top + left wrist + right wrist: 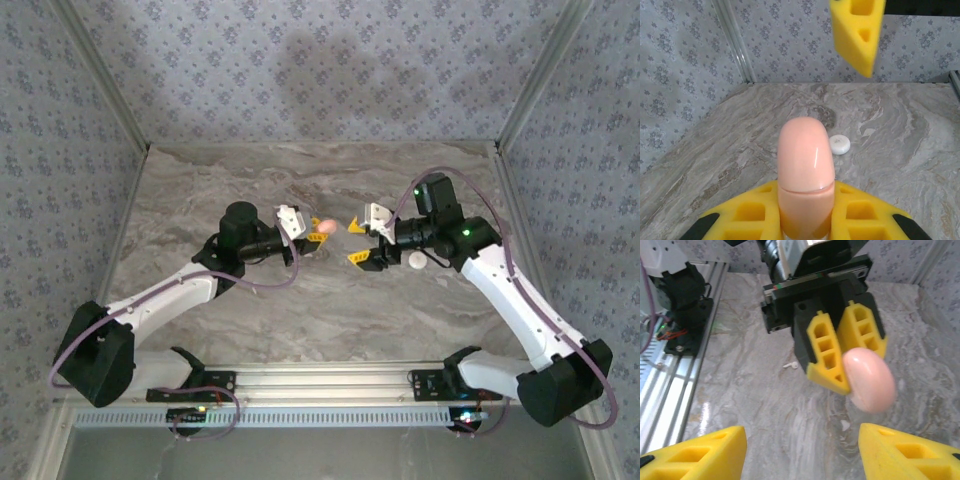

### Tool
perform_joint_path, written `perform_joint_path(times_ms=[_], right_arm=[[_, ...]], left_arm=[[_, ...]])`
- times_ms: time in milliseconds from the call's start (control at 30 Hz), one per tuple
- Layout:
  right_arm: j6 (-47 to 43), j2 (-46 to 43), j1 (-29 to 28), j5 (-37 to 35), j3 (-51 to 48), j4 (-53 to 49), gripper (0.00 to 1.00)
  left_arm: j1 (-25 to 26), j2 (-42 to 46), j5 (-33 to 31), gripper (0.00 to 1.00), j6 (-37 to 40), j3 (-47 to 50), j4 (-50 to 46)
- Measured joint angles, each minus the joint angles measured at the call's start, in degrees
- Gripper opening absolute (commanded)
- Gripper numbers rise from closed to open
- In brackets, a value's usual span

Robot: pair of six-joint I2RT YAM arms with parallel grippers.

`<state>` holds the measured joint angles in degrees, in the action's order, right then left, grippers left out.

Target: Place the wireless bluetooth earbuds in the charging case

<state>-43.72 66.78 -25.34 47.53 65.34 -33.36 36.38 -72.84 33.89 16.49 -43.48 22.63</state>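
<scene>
Left pincer (pixel 847 351) is clenched on the closed pink case (pixel 871 381). The case's long axis points at the right pincer (pixel 358 243), released and nearby, just short of it. A likely earbud (pixel 791 365) lies on the table (pixel 755 420) beneath. Both arms reach inward, wrists facing.

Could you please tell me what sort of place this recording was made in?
Probably a small robot test booth, not a home: a marble-patterned tabletop boxed in by floral wallpaper panels on metal posts, with two arms bolted to an aluminium rail at its near edge.
</scene>
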Motion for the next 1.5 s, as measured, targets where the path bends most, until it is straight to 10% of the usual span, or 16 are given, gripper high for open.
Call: perform_joint_path(times_ms=[967, 1500], right_arm=[[-3.2, 2.5, -4.2, -6.3, -3.3, 8.4, 0.58], [46.1, -5.0, 4.2, -29.4, -19.1, 24.9, 0.61]], left_arm=[[1.0, -1.5, 4.6, 0.13, -6.1, 0.0, 1.0], [-0.9, -20.3, -4.5, 0.09, -29.6, -23.5, -22.7]])
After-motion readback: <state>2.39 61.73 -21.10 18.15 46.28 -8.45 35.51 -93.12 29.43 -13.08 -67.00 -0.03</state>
